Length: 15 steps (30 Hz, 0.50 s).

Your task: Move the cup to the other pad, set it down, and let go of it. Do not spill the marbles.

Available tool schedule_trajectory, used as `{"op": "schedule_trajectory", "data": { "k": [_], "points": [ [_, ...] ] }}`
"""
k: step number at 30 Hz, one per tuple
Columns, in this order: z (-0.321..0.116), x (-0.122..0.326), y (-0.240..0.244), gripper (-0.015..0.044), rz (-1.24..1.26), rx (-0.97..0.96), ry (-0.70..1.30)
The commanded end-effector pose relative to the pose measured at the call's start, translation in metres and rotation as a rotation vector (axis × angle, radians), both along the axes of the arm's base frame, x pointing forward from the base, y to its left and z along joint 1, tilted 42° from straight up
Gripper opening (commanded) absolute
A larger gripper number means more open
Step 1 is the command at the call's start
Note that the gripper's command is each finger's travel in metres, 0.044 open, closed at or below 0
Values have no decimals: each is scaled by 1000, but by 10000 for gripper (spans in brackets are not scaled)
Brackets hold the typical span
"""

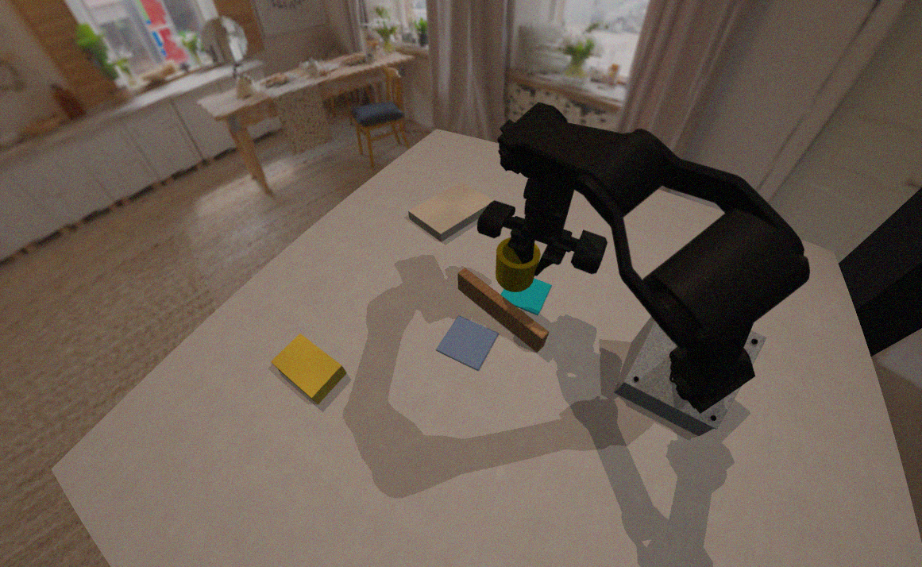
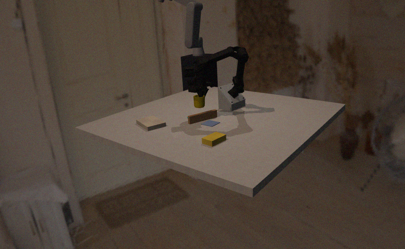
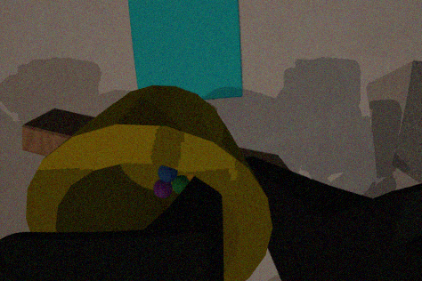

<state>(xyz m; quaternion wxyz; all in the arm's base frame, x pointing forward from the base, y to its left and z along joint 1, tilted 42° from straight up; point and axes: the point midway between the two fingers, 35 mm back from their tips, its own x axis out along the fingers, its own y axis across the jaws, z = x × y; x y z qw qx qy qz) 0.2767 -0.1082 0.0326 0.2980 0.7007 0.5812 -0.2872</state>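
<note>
- Cup (image 1: 517, 268) is in my grip, up off the table, with my jaws pinched on its rim. One finger sits inside the wall and the other outside, going by the wrist view.
- Using the wooden bar (image 1: 502, 309) as the landmark: the cup hangs on the far side of the bar from the yellow block, over the near part of the teal pad (image 1: 528, 295). The blue pad (image 1: 467, 341) lies flat on the bar's other side with nothing on it.
- So I'd call this the carry step, mostly finished. The bar seems to be cleared, and what's left is lining up and lowering.
- Marbles (image 3: 168, 182) are bunched at the bottom of the cup, three of them that I can count from the wrist view: blue, purple and green. None are on the table that I can see.
- My gripper (image 1: 529, 255) comes at the cup from above. From the exterior view the cup (image 2: 199, 101) looks roughly upright.
- Next move, my guess: nudge a bit further past the bar so the cup centers over the teal pad, since from the wrist view the pad (image 3: 185, 44) sits ahead of the cup.
- Then straight down, slow, no tilt. I'd only open once the base is flat on the pad, or the marbles could roll out.
</note>
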Motion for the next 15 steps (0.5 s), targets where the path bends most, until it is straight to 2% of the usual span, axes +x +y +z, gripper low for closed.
{"op": "schedule_trajectory", "data": {
  "k": [1,15],
  "points": [
    [-10,-5,-9,0,2,-2,4],
    [-34,-20,-33,0,2,-4,4]
  ]
}}
